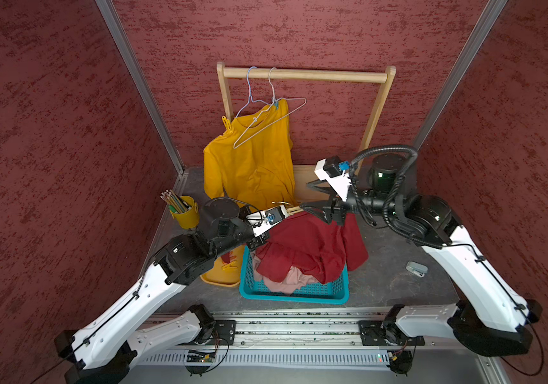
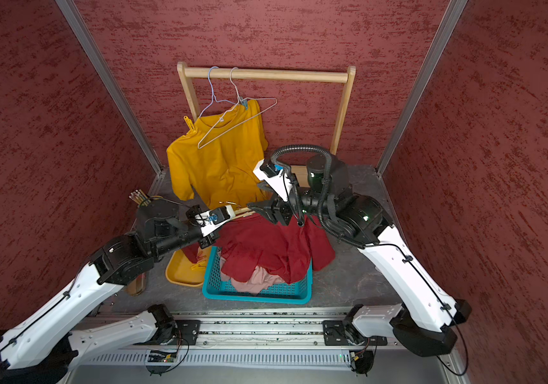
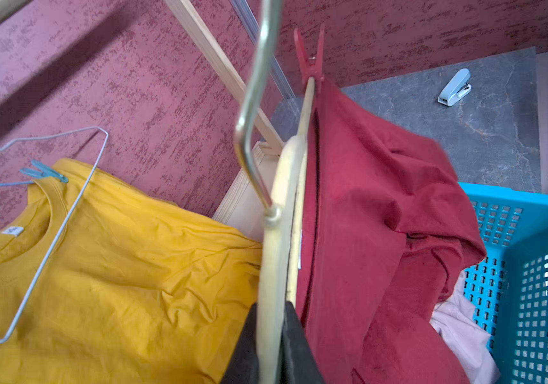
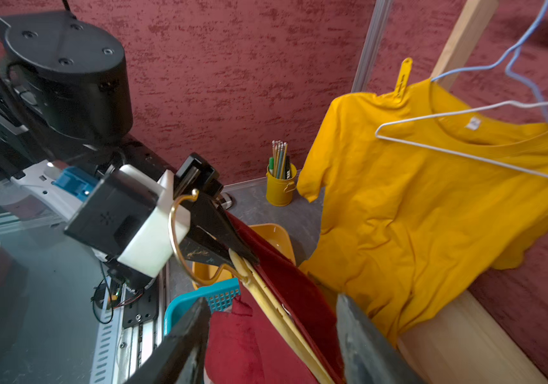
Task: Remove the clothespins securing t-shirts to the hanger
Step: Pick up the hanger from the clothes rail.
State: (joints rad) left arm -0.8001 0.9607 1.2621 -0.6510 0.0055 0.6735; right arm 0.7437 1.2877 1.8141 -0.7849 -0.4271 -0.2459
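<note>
Mustard t-shirt (image 1: 252, 166) hangs at the wooden rack (image 1: 302, 74), and the dark red t-shirt (image 1: 312, 246) droops into the teal basket (image 1: 292, 296). Left gripper (image 3: 271, 312) is clamped tight on the wooden hanger (image 3: 282, 186). Right gripper (image 4: 272, 301) gapes wide with its jaws above that hanger, gripping nothing. Red clothespin (image 3: 309, 58) pins the red cloth to the hanger's end. Yellow clothespin (image 4: 402, 79) and light blue clothespin (image 3: 45, 172) sit on the mustard shoulders. The neck tag (image 4: 473, 123) is too tiny to read.
</note>
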